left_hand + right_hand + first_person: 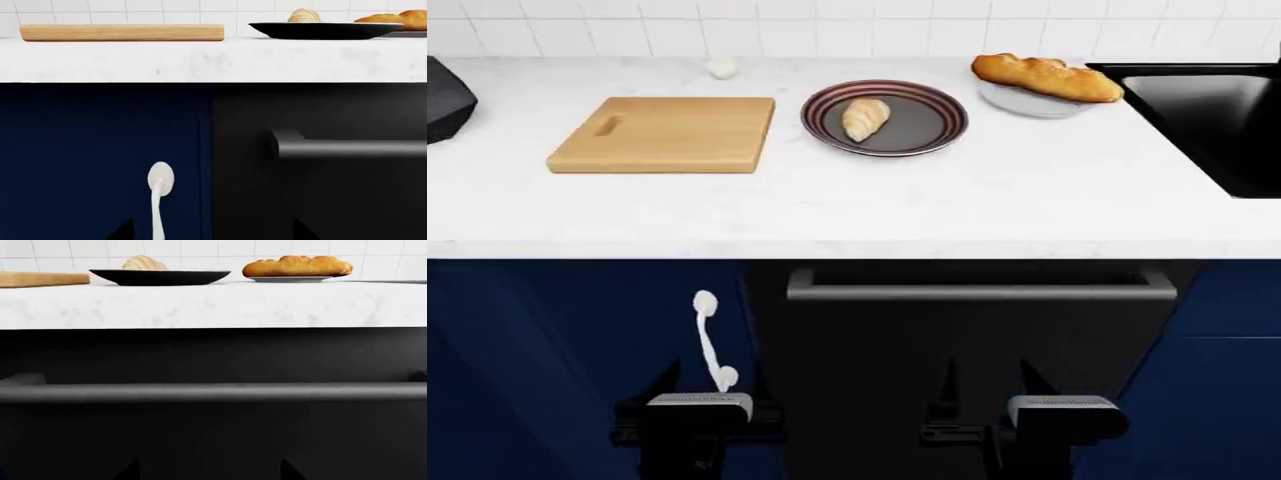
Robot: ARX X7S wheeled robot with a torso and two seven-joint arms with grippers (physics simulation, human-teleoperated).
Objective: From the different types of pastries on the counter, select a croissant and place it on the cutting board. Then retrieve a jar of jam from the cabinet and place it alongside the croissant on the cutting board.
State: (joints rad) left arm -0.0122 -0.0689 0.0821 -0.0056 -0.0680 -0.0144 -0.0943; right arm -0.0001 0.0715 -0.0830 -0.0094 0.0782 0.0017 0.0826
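The pale croissant lies on a dark red-ringed plate on the white counter. It also shows in the left wrist view and the right wrist view. The light-wood cutting board with a slot handle lies left of the plate and is bare. The golden baguette rests on a white dish at the back right. My left gripper and right gripper are both open and empty, low in front of the cabinets below the counter edge. The jam jar is out of view.
A tiny white lump sits by the tiled wall. A black sink is at the right, a dark object at the far left. A black appliance door with a grey bar handle faces me, and a blue cabinet door with a white handle stands left of it.
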